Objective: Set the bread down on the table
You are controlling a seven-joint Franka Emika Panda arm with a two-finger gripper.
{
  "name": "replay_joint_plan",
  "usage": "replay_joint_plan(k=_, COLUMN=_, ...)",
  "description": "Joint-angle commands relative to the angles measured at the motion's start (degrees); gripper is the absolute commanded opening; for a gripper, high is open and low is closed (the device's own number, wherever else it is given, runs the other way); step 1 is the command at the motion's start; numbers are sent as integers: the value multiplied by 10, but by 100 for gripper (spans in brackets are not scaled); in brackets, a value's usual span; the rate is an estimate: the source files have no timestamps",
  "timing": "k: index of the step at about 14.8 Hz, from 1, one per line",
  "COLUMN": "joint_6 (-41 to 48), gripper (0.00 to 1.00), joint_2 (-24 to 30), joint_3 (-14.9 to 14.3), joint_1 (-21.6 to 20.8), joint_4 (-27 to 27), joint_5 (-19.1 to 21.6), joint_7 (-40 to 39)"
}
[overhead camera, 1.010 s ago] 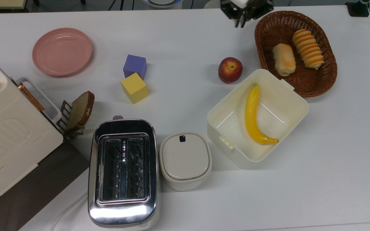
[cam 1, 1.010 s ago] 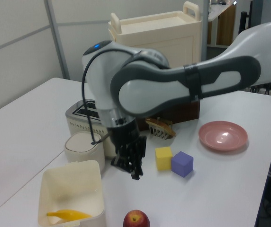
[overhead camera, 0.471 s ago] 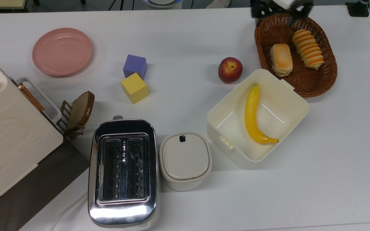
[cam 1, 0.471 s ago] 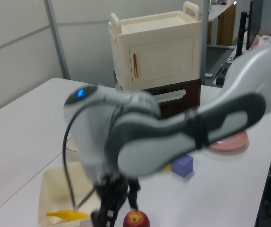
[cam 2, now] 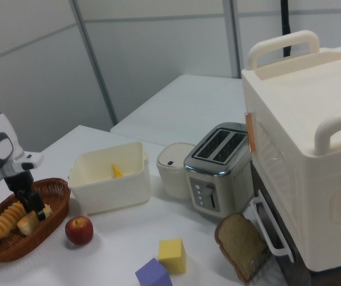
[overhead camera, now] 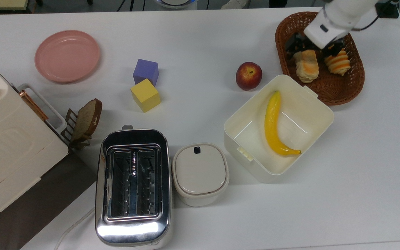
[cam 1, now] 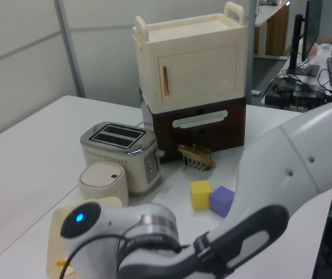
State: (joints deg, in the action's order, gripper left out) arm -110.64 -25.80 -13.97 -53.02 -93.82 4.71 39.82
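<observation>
The gripper [overhead camera: 314,48] sits low in the basket [overhead camera: 339,93] at the table's [overhead camera: 200,38] two o'clock in the top view, fingers spread around the bread's [overhead camera: 307,67] upper end, beside the striped roll [overhead camera: 339,64].

A: Can you read any text, label, brand or number on the things here?

B: No, I cannot read any; no writing is legible on any object in these views.
</observation>
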Motion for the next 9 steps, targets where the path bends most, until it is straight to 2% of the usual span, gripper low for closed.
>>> replay_joint_plan(k=1, joint_6=-26, gripper=100, joint_2=-22, joint_3=-14, joint_1=-16, joint_4=6, joint_5=13, joint_7=15)
replay_joint_plan(k=3, joint_6=-29, gripper=100, joint_2=-28, joint_3=-13, joint_1=-23, joint_4=6, joint_5=13, joint_7=22)
replay_joint_plan(k=4, joint_6=-29, gripper=96, joint_2=-29, joint_3=-14, joint_1=-27, joint_4=6, joint_5=12, joint_7=23)
replay_joint_plan(k=5, joint_6=-28, gripper=80, joint_2=-29, joint_3=-14, joint_1=-28, joint_4=5, joint_5=11, joint_7=23)
replay_joint_plan(k=6, joint_6=-28, gripper=52, joint_2=-29, joint_3=-13, joint_1=-30, joint_4=6, joint_5=11, joint_7=23)
replay_joint_plan(k=7, joint_6=-28, gripper=9, joint_2=-28, joint_3=-13, joint_1=-31, joint_4=6, joint_5=12, joint_7=23)
replay_joint_plan(k=8, joint_6=-27, gripper=0, joint_2=-26, joint_3=-13, joint_1=-31, joint_4=6, joint_5=13, joint_7=24)
replay_joint_plan(k=9, joint_6=-20, gripper=0, joint_2=-17, joint_3=-14, joint_1=-27, joint_4=6, joint_5=13, joint_7=20)
